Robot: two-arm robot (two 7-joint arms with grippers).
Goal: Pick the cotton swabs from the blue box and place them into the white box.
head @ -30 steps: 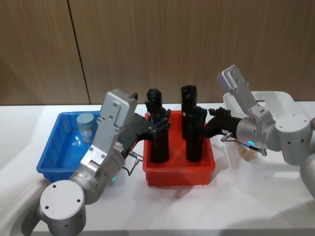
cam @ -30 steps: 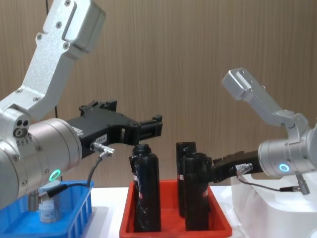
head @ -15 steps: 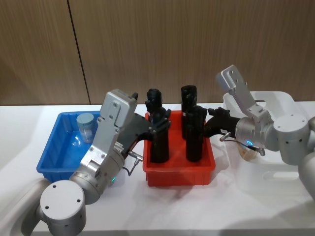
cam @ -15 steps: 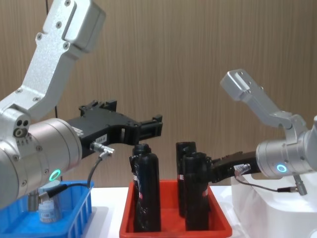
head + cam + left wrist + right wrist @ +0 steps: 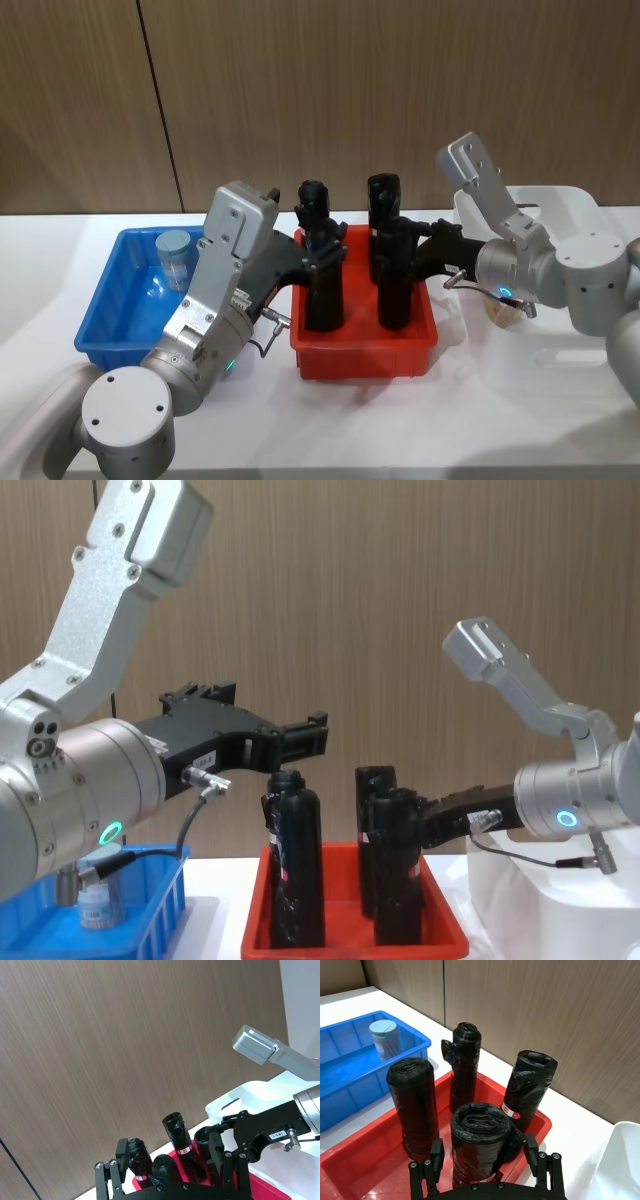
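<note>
One jar of cotton swabs [image 5: 173, 258] with a pale lid stands upright in the far corner of the blue box [image 5: 108, 320], and is also in the right wrist view [image 5: 386, 1039]. The white box [image 5: 565, 215] sits at the far right. Something tan [image 5: 497, 312] lies in it, mostly hidden by my right arm. My left gripper [image 5: 322, 250] hangs open and empty above the red tray's left side, right of the blue box. My right gripper [image 5: 428, 252] is open and empty at the red tray's right edge, right beside a roll of black bags [image 5: 481, 1140].
A red tray [image 5: 365, 352] stands between the two boxes and holds several tall rolls of black bags [image 5: 322, 290]. Both arms hover over it. A wooden wall runs behind the white table [image 5: 330, 430], which has bare room in front.
My right gripper has crept a little to the left, from the white box towards the rolls of black bags. The left arm and the jar have not moved.
</note>
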